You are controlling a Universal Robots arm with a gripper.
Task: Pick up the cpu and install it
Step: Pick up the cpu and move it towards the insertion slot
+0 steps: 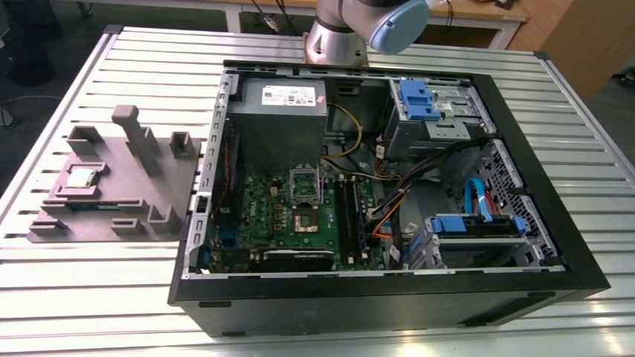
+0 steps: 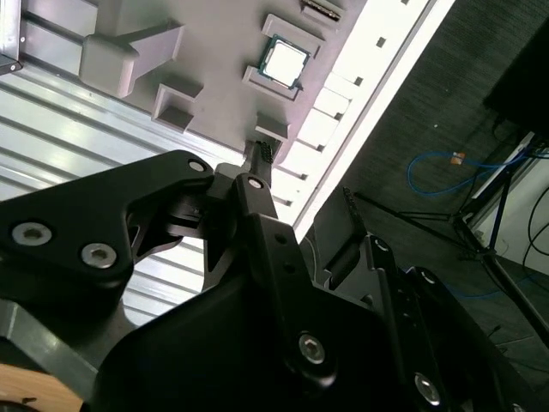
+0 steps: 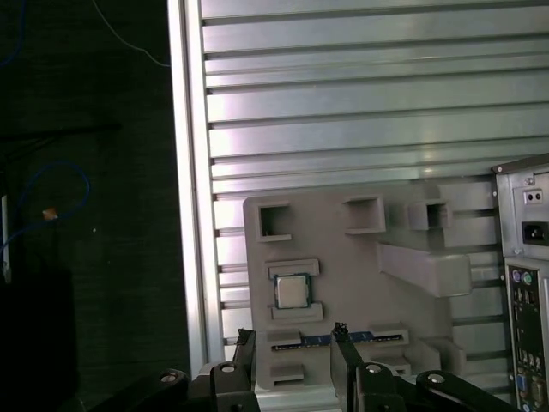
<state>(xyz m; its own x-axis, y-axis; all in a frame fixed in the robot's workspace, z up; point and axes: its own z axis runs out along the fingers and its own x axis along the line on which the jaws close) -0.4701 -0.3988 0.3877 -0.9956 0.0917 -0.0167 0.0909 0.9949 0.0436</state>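
A table (image 1: 109,297) of ribbed silver slats carries the scene, its grooves running across the exterior view from left to right. Two things sit directly on it: a grey moulded holder (image 1: 149,197) toward the exterior view's left, and an open black case (image 1: 397,301) across the middle and right. They stand just beside each other, edge to wall. The arm's base (image 1: 335,44) rises at the table's far edge, behind the case.

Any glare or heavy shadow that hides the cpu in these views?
No: in the exterior view the cpu sits evenly lit on the grey fixture; in the second wrist view the table edge is blown out white; in the first wrist view the floor is dark, the cpu plain to see.
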